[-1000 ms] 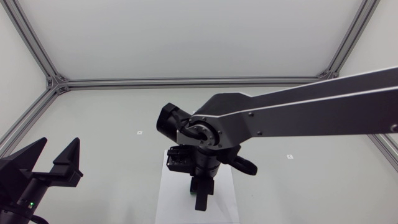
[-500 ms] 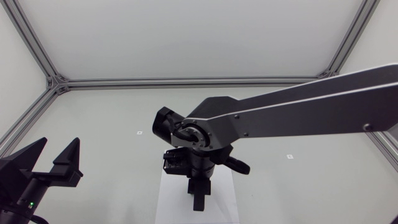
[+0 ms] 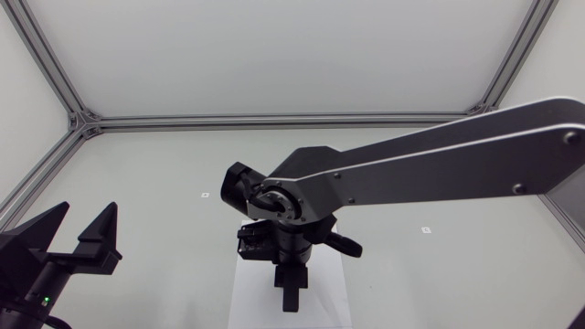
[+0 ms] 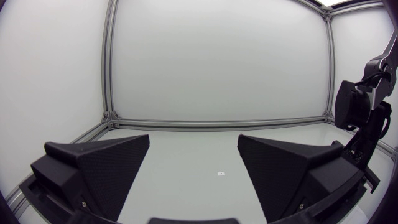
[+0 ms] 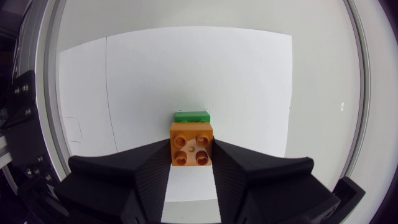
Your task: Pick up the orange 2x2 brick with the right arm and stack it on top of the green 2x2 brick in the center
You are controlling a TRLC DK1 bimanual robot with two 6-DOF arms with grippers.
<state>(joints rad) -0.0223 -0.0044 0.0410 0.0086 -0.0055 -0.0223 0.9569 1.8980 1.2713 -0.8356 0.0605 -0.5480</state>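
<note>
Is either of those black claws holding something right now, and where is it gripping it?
The right gripper pinches the orange brick by two opposite side walls; the left gripper holds nothing.

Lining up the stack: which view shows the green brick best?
The right wrist view: the green brick sits in plain sight just beyond the held orange brick. In the head view the right arm covers it; the left wrist view looks elsewhere and shows no brick.
</note>
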